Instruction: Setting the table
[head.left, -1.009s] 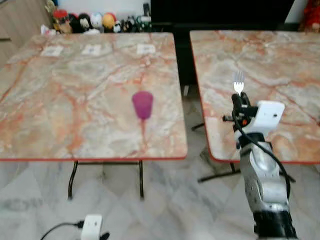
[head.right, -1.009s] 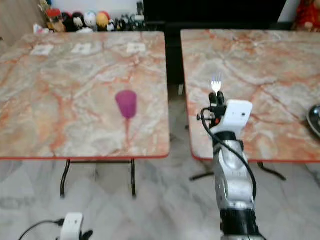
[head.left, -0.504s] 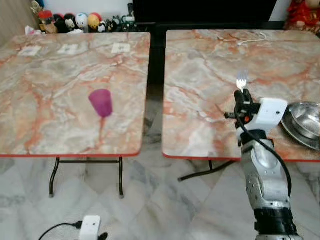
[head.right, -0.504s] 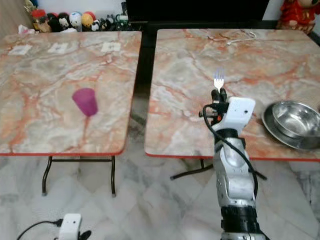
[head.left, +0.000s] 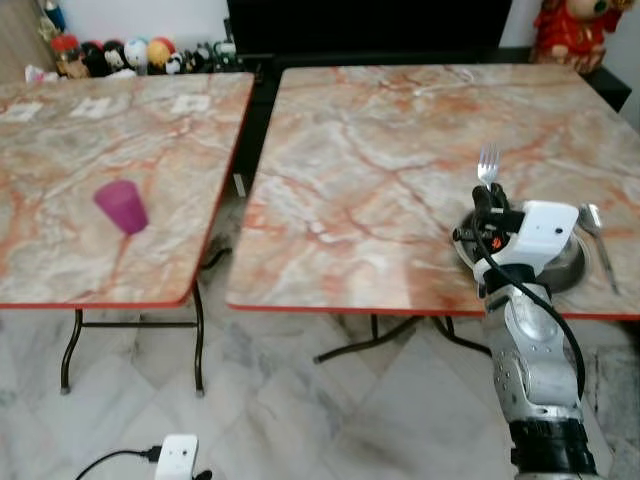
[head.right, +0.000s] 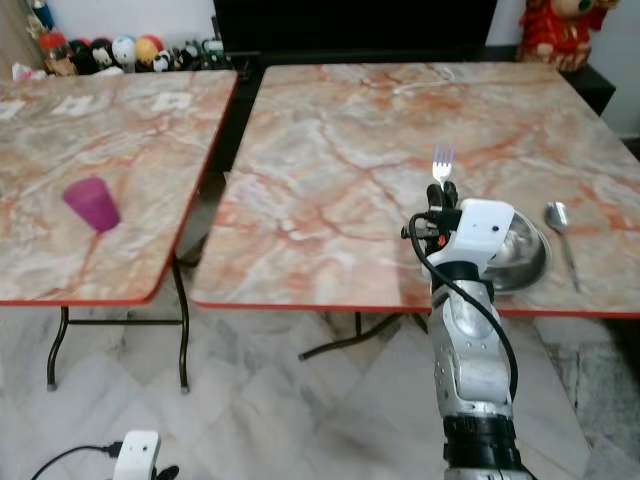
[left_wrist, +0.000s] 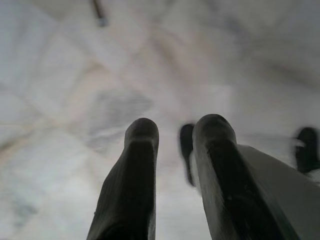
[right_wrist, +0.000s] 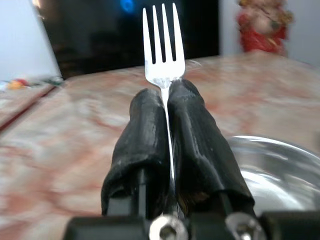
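Fork (right_wrist: 163, 35): clamped upright, tines up, by right gripper (right_wrist: 167, 107), beside steel bowl (head.right: 520, 255), likely for laying there. Spoon (head.right: 560, 225) beyond bowl. Left gripper (left_wrist: 175, 150): idle, narrowly parted.

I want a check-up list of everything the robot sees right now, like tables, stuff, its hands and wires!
Surface: two marble-look tables; tiled floor.
Job's things: fork upright in the right tool; metal bowl and spoon on the right table; purple cup on the left table.
Clutter: paper slips.
Grippers: right shut on fork; left tool open, above floor.
Cables: white cord; black wrist cable.
Surroundings: toy figures.
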